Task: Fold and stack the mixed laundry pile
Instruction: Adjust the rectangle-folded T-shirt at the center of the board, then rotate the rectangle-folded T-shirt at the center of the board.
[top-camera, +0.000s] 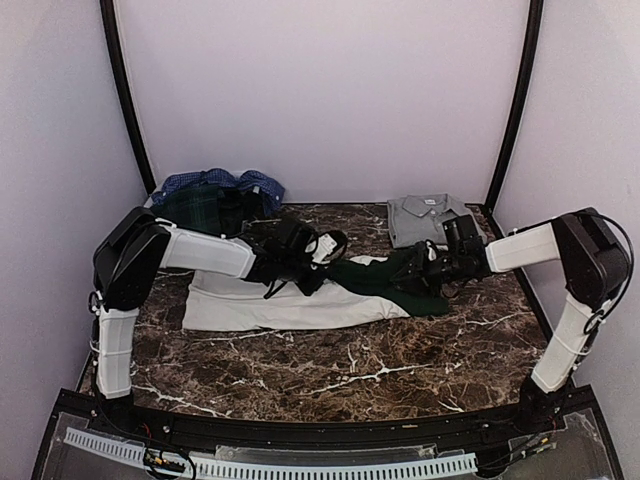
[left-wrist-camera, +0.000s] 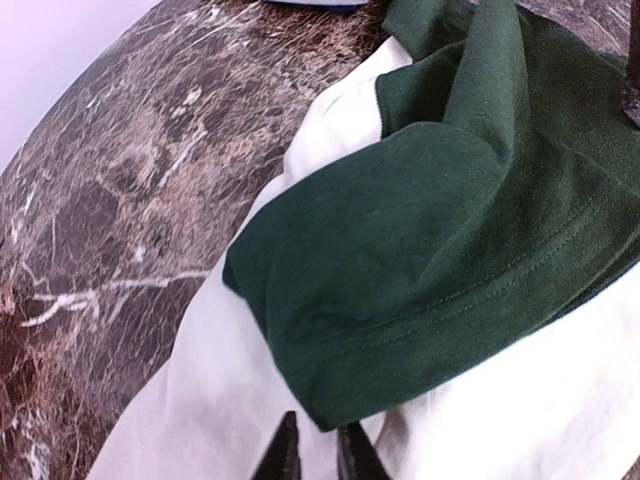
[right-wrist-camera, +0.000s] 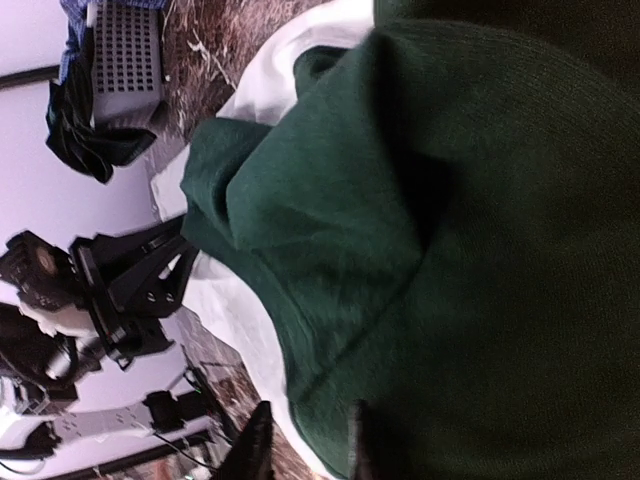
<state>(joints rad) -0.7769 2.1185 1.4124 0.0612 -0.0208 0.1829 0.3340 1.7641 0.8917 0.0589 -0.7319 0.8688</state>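
Observation:
The white tee (top-camera: 270, 305) with dark green sleeves lies spread across the middle of the marble table (top-camera: 330, 370). My left gripper (top-camera: 305, 275) is low over its upper edge. In the left wrist view its jaws (left-wrist-camera: 317, 455) stand nearly together, just opening at the corner of a green sleeve (left-wrist-camera: 430, 250). My right gripper (top-camera: 415, 270) is on the tee's right green sleeve (top-camera: 385, 282). In the right wrist view its jaws (right-wrist-camera: 305, 445) are opening at the sleeve's edge (right-wrist-camera: 400, 250). The blue checked shirt (top-camera: 225, 183) and green tartan shirt (top-camera: 195, 208) are heaped at the back left.
A folded grey polo shirt (top-camera: 430, 218) lies at the back right. The pale grey slatted basket (right-wrist-camera: 125, 55) stands at the back left under the heaped shirts, with a dark item (right-wrist-camera: 80, 140) hanging by it. Walls enclose the table on three sides.

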